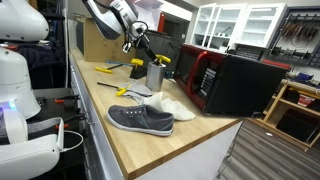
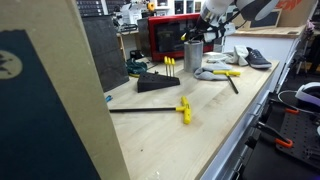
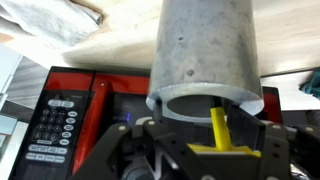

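**Exterior view, from the shoe end.** The robot arm (image 1: pixel 112 14) reaches down over the wooden table (image 1: pixel 150 152). Its jaws hang just above a metal cup (image 1: pixel 155 75), which stands upright near the middle of the table. A yellow-handled tool (image 1: pixel 163 60) shows at the cup's rim. A white cloth (image 1: pixel 170 104) lies near the cup, and a grey shoe (image 1: pixel 140 119) rests against the cloth at the table's near edge. A red-and-black microwave (image 1: pixel 228 82) stands just beside the cup. Another yellow tool (image 1: pixel 128 92) lies flat on the table close by. At this size the spread of the jaws cannot be told.

**Exterior view, from the opposite end.** The metal cup (image 2: pixel 192 55) stands in front of the microwave (image 2: pixel 170 35), with the arm (image 2: pixel 228 14) above it. A black stand of yellow hex keys (image 2: pixel 160 80) sits near the cup. A long T-handle driver (image 2: pixel 183 108) lies alone on the near part of the table (image 2: pixel 200 145). The shoe (image 2: pixel 256 57) is at the far end.

**Wrist view.** The cup (image 3: pixel 205 50) fills the centre, its open mouth turned toward the camera. The yellow-handled tool (image 3: pixel 218 128) stands inside it. The tool's crossbar lies between the dark jaws at the lower edge. It cannot be told whether the jaws grip the crossbar or stand clear of it. The microwave's keypad (image 3: pixel 52 125) and the cloth (image 3: pixel 45 20) appear to one side.
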Action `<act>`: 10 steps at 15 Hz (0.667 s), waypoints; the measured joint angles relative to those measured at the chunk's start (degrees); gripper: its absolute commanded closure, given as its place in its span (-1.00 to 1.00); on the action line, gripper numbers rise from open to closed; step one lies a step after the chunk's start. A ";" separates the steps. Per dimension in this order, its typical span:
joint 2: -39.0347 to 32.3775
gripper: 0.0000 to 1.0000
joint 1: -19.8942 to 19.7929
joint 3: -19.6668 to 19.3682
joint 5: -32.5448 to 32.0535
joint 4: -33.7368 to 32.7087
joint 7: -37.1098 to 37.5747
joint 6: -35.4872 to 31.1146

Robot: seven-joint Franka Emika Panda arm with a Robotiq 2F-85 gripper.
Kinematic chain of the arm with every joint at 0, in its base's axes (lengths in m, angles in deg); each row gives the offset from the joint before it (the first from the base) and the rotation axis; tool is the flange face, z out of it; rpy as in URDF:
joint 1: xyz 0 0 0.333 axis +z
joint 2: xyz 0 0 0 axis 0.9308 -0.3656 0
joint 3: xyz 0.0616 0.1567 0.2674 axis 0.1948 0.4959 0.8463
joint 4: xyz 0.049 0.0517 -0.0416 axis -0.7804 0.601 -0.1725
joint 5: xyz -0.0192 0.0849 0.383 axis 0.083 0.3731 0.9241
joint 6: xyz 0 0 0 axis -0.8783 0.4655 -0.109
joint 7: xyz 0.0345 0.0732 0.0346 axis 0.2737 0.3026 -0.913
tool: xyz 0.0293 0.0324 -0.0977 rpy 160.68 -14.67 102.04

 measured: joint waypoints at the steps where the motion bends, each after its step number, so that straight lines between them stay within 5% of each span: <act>1: -0.71 -1.00 0.70 -1.11 2.80 0.41 -1.87 -0.01; 6: -7.01 -1.00 8.80 -10.61 23.06 2.17 -20.53 0.00; 10: -11.88 -1.00 25.07 -25.57 42.43 1.97 -37.51 0.54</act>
